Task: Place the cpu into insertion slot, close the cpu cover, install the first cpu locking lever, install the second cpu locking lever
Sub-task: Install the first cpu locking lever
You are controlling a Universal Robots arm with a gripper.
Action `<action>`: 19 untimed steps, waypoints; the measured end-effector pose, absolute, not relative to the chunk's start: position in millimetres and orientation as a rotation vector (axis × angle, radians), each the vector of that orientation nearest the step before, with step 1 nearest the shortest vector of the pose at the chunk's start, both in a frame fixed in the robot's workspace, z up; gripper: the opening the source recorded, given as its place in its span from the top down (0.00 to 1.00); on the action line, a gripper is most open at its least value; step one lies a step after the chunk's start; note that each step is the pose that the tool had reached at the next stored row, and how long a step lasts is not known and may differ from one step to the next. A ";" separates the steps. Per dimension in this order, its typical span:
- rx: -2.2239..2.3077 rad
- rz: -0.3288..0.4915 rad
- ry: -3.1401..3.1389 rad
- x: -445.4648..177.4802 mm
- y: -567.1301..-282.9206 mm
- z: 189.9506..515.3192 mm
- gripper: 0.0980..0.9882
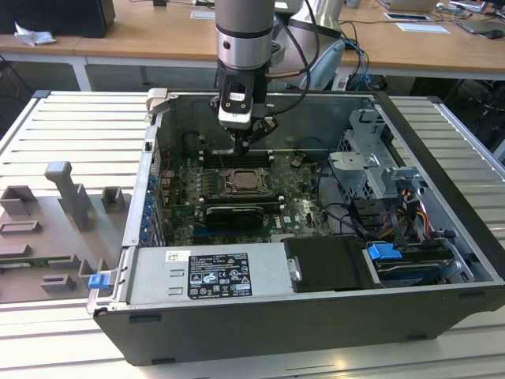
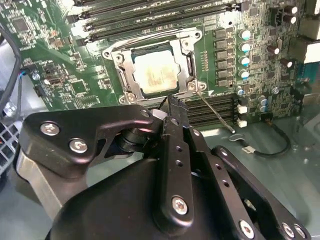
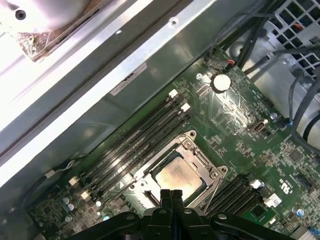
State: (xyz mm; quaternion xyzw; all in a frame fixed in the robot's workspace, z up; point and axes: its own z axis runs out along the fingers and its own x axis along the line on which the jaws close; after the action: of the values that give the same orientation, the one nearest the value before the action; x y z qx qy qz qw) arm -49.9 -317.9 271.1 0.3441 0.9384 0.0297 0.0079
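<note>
Cpu lies just past the gripper, whose fingers are pressed together on nothing. It sits flat, top up, in the slot under the shut cover, far in the case; square, it has no long axis, edges parallel to the memory slots. One thin lever angles away unlatched: lever locking seems in hand, calling for pressing it down until it latches.

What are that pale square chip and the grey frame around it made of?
The cpu top looks like metal, pale silvery-beige with a soft sheen that reflects light. The cpu cover around it seems thin sheet metal, likely steel: grey, glinting along its bent edges.
</note>
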 end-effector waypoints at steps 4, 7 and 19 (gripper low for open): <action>0.907 0.094 2.993 -49.9 -317.9 270.7 0.99; 0.844 0.094 3.013 -49.9 -317.9 270.7 0.99; 0.675 0.095 3.059 -49.9 -317.9 270.7 0.99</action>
State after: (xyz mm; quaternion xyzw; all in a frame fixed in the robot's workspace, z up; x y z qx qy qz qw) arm -49.9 -317.9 270.7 0.2153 0.9761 0.0304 0.0039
